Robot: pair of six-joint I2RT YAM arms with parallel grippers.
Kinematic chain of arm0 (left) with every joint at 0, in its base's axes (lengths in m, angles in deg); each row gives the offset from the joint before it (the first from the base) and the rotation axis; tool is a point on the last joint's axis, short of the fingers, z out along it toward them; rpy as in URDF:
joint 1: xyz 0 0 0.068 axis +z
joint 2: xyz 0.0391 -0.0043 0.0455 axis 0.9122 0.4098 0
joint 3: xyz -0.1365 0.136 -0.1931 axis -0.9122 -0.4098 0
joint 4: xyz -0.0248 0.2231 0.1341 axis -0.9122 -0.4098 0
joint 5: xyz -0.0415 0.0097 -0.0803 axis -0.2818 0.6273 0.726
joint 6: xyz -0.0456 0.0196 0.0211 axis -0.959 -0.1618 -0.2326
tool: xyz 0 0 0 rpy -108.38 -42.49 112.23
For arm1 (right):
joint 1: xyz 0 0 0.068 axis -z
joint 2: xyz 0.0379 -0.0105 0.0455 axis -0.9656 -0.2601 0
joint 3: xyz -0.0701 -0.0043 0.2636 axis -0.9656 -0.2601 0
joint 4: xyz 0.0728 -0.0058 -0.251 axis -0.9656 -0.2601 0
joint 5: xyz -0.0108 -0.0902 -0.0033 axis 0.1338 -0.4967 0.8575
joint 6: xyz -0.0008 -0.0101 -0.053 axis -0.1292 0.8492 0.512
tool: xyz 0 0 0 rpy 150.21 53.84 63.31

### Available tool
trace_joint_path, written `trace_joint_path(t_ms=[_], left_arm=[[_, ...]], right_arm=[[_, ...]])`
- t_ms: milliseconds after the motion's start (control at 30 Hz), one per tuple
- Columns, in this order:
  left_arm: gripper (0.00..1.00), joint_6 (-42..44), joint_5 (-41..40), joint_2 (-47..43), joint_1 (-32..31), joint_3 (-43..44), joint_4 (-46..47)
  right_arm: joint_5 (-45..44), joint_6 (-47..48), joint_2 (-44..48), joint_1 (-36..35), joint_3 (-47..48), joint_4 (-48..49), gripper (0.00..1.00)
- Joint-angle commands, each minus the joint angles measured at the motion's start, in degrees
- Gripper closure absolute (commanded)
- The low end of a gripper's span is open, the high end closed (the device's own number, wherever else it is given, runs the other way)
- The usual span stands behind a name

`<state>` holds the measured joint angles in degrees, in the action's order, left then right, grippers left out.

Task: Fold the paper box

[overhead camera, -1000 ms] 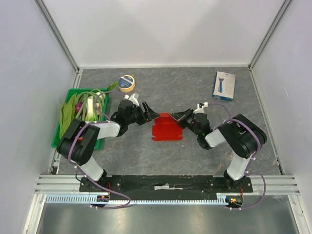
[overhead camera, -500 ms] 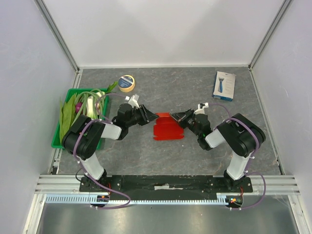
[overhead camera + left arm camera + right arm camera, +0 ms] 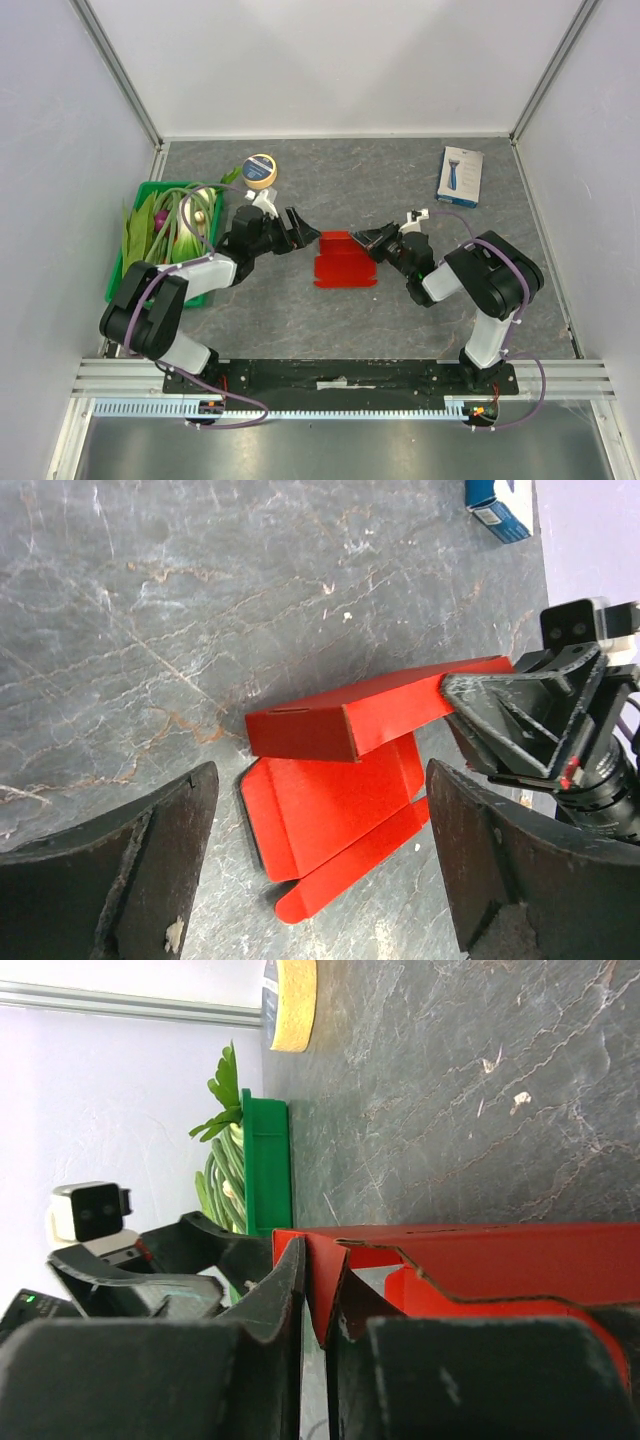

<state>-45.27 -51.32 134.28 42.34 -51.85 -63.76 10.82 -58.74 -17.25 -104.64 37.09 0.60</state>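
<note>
Centre frame, the paper box (image 3: 343, 262) lies on the bench (image 3: 400, 320), one flap raised and pinched tight by the right gripper (image 3: 370, 240). The left gripper (image 3: 320, 770) gapes wide, holding nothing, just beside it. Tape roll (image 3: 260, 171) and green vegetable crate (image 3: 150, 186) sit upper left, a white-and-blue retail box (image 3: 460, 176) upper right.

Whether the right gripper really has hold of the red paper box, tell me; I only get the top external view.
Observer: Yes. The right wrist view shows the right gripper pinching a raised panel of the paper box.
Operator: Now report the left gripper.
Observer: The left gripper is open wide; the box lies ahead of it, untouched.
Operator: Describe the rest of the box.
Observer: Below the raised panel, the other flaps lie flat on the table.
</note>
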Motion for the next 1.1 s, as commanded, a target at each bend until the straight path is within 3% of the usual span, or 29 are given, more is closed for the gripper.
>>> trace_joint_path(t_ms=[0, 133, 267, 367, 433, 533, 700, 833, 967, 1067], left_arm=[[0.08, 5.4, -2.4, -2.4, 0.3, 3.1, -5.0], [0.06, 8.3, -3.5, -1.3, -0.5, 6.1, -8.2], [0.14, 13.4, -8.5, -1.7, -3.2, 7.4, -10.7], [0.17, 17.7, -13.2, -1.4, -6.4, 9.2, -13.3], [0.18, 19.1, -15.5, -1.3, -8.5, 10.1, -14.9], [0.19, 20.0, -18.3, -1.7, -10.5, 8.0, -12.0], [0.24, 21.1, -22.2, -2.9, -13.2, 2.6, -6.9], [0.25, 22.4, -26.3, -2.6, -15.8, 1.3, -6.0], [0.13, 22.0, -27.3, -2.1, -16.4, 1.2, -5.6], [0.18, 22.4, -28.8, 0.6, -16.4, 4.2, -7.7]], right_arm=[[1.3, 4.7, -0.8, 0.3, 0.4, -6.0, 0.84], [2.0, 6.8, 1.3, 0.4, 0.9, -8.6, 0.67], [5.1, 12.8, 5.4, 1.6, 3.2, -17.3, 0.47], [7.3, 22.9, 11.0, 1.9, 7.7, -30.9, 0.32], [6.5, 30.0, 16.2, 1.8, 11.7, -45.2, 0.22], [4.7, 40.2, 22.9, 2.4, 14.3, -57.7, 0.15], [0.0, 53.2, 30.2, 5.6, 16.2, -72.2, 0.14], [-8.6, 60.4, 32.8, 5.9, 15.5, -75.1, 0.14], [-8.7, 65.2, 30.5, 5.9, 14.3, -70.7, 0.18], [-6.8, 68.0, 27.9, 5.9, 11.6, -59.2, 0.25]])
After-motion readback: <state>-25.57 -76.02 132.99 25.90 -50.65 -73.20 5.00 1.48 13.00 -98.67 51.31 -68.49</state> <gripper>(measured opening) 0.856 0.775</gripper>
